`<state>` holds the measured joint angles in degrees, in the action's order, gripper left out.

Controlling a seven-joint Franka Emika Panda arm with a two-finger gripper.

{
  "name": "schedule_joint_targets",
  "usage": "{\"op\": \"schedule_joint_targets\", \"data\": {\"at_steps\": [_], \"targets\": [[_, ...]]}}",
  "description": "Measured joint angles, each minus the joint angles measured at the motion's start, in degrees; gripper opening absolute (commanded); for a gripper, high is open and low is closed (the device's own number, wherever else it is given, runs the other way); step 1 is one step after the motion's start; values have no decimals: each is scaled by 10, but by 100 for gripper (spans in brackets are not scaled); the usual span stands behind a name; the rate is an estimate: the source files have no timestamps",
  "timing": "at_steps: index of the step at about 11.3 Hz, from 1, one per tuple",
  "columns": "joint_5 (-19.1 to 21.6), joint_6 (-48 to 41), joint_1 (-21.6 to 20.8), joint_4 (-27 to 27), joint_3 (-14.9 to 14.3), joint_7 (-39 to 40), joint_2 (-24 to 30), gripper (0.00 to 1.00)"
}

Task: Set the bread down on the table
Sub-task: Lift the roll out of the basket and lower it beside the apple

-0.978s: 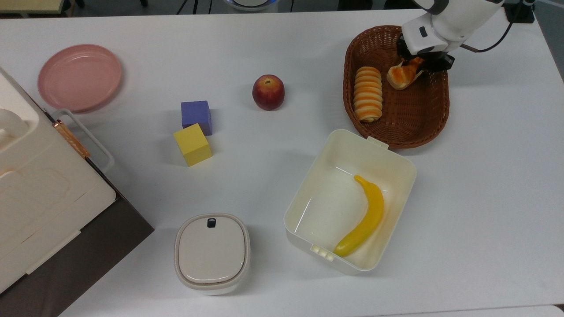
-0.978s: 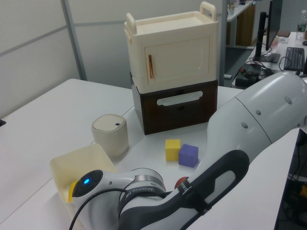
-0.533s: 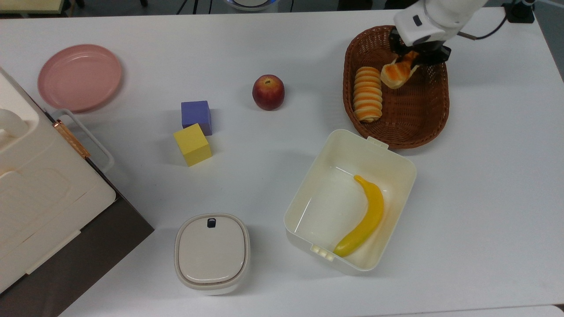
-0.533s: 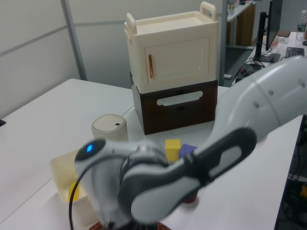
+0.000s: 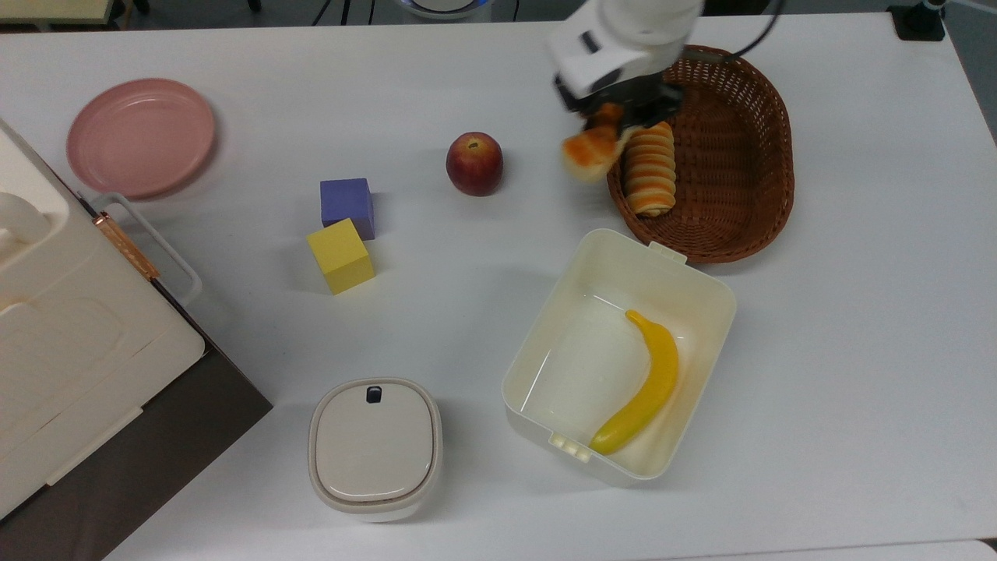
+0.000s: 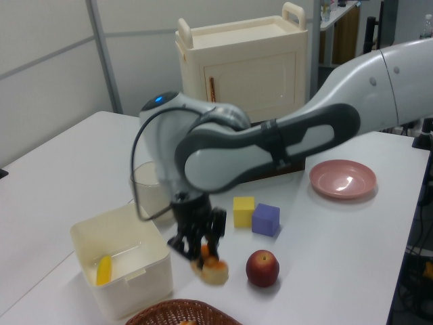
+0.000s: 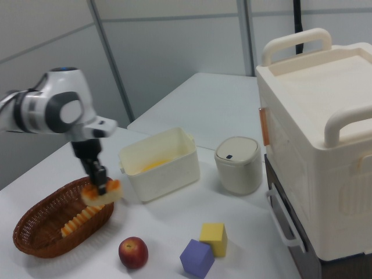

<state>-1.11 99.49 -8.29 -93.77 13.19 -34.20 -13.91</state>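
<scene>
Carried clear of the wicker basket, the bread hangs clamped in the gripper; the fingers grip it around its middle.

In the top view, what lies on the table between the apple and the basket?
In the top view, only the bread, held above the table by the gripper, lies between apple and basket.
</scene>
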Motion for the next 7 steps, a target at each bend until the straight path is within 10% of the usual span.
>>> {"op": "schedule_joint_targets", "data": {"at_steps": [2,4,7], "targets": [[-24,0,60,0,-1,112,0,49],[-37,0,112,0,-2,211,0,99],[-60,0,155,1,-3,285,0,100]]}}
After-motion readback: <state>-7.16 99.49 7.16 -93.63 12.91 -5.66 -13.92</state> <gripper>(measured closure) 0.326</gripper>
